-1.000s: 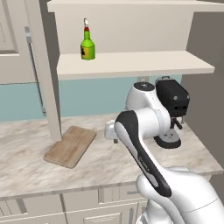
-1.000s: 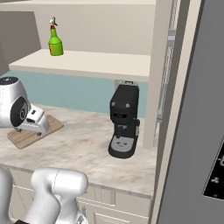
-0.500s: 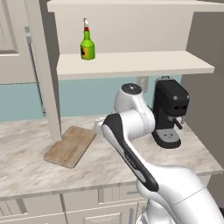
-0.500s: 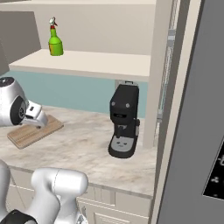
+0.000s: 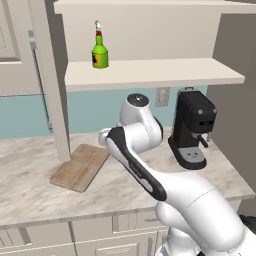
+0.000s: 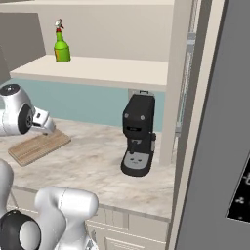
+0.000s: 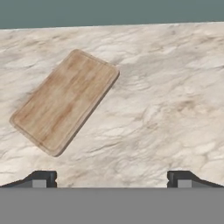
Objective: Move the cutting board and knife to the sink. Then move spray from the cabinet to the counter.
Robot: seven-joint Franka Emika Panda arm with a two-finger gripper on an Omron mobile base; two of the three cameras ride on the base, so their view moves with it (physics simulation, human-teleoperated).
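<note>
Looking down from my hand, my gripper (image 7: 112,179) shows just two dark fingertips (image 7: 43,178) poking up at the bottom, spread wide apart with nothing between them, so released and empty. Rest of each finger is hidden by the grey band across the bottom. In the left base view my own forearm and elbow cover the stretch of counter (image 5: 30,195) behind them, and the hand itself is hard to make out past the wrist; in the right base view it shows as a small white block near the left edge. Left to right: cutting board (image 5: 81,166) lies flat on the counter, angled, just beside the cabinet (image 5: 150,75) upright post; in the hand view it sits upper left, well clear of my fingertips. Spray (image 5: 100,47) stands upright on the lower cabinet shelf, left part. Black coffee machine (image 5: 192,130) stands on the counter at right, under the shelf. Versus half a second ago, my arm has swung further left toward the board, elbow now higher in the base views; board, spray and coffee machine unchanged, fingers equally wide.
</note>
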